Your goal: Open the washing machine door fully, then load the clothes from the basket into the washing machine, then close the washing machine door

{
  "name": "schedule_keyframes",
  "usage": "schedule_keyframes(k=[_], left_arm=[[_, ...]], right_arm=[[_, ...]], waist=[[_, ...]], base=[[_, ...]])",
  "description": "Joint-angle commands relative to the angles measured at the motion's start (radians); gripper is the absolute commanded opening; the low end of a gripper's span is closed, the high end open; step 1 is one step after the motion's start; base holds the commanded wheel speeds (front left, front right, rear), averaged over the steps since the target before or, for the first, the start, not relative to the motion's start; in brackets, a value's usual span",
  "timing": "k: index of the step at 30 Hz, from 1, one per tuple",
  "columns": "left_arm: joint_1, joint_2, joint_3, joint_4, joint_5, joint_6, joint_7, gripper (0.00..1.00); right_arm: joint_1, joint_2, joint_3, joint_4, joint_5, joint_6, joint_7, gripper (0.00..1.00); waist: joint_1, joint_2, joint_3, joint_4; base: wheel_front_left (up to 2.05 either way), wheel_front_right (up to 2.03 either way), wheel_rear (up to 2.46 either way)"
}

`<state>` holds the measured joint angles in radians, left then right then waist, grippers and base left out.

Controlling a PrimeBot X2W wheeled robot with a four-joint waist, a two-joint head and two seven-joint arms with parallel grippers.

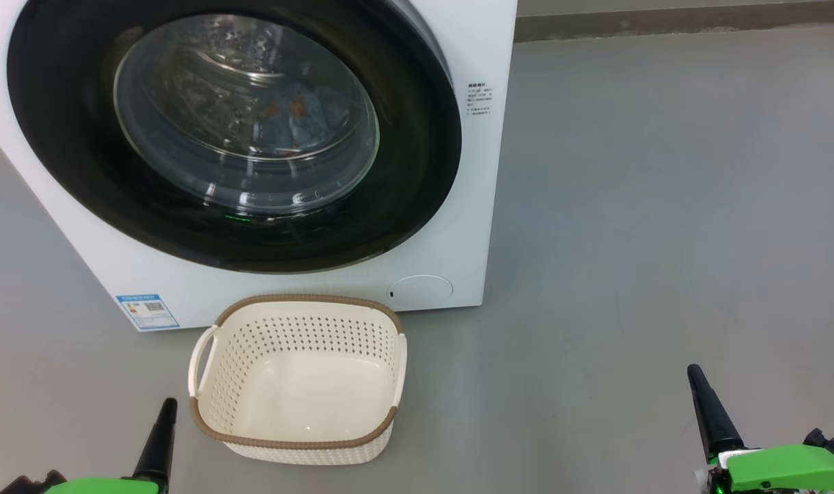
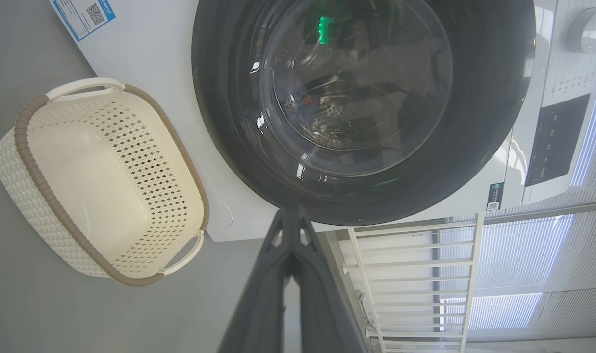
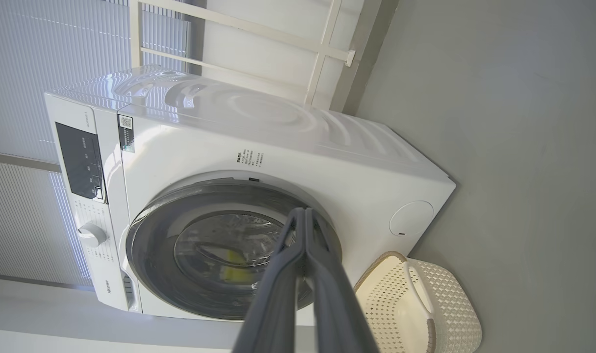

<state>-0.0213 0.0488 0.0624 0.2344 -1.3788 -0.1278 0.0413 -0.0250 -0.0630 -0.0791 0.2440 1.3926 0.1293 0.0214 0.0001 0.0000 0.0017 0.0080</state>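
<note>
The white washing machine (image 1: 458, 206) (image 3: 288, 142) stands before me with its round black-rimmed door (image 1: 235, 130) (image 2: 361, 108) (image 3: 214, 250) shut flat against the front. Through the glass I see light-blue clothes (image 1: 307, 113) with orange-brown marks lying in the drum. The cream basket (image 1: 300, 381) (image 2: 101, 181) (image 3: 425, 309) sits on the floor in front of the machine with nothing in it. My left gripper (image 1: 166, 408) (image 2: 292, 215) is shut at the lower left, near the basket. My right gripper (image 1: 695, 374) (image 3: 303, 213) is shut at the lower right, well away from both.
Bare grey floor (image 1: 664, 206) spreads to the right of the machine. A white railing (image 2: 415, 274) and pale blinds stand beside and behind it. A blue label sticker (image 1: 147, 311) and a round cap (image 1: 420, 290) mark the machine's lower front.
</note>
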Motion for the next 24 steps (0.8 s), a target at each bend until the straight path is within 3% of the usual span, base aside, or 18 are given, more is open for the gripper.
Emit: schedule_keyframes(k=[1, 19, 24], left_arm=[[-0.049, 0.014, 0.03, -0.017, -0.026, -0.002, 0.007, 0.0], [-0.085, 0.008, 0.043, 0.009, -0.229, -0.003, 0.064, 0.0], [-0.086, 0.007, 0.044, 0.01, -0.236, -0.003, 0.066, 0.0]], right_arm=[[-0.053, -0.009, 0.014, -0.021, 0.028, 0.002, 0.007, 0.0], [-0.079, -0.009, -0.003, -0.002, 0.234, 0.001, 0.065, 0.0], [-0.08, -0.008, -0.006, -0.001, 0.24, 0.001, 0.068, 0.0]], waist=[[-0.0001, 0.0, 0.0, 0.0], [-0.0001, 0.0, 0.001, -0.008], [-0.0001, 0.0, 0.001, -0.008]], base=[[0.0, 0.0, 0.0], [0.0, 0.0, 0.0], [0.0, 0.0, 0.0]])
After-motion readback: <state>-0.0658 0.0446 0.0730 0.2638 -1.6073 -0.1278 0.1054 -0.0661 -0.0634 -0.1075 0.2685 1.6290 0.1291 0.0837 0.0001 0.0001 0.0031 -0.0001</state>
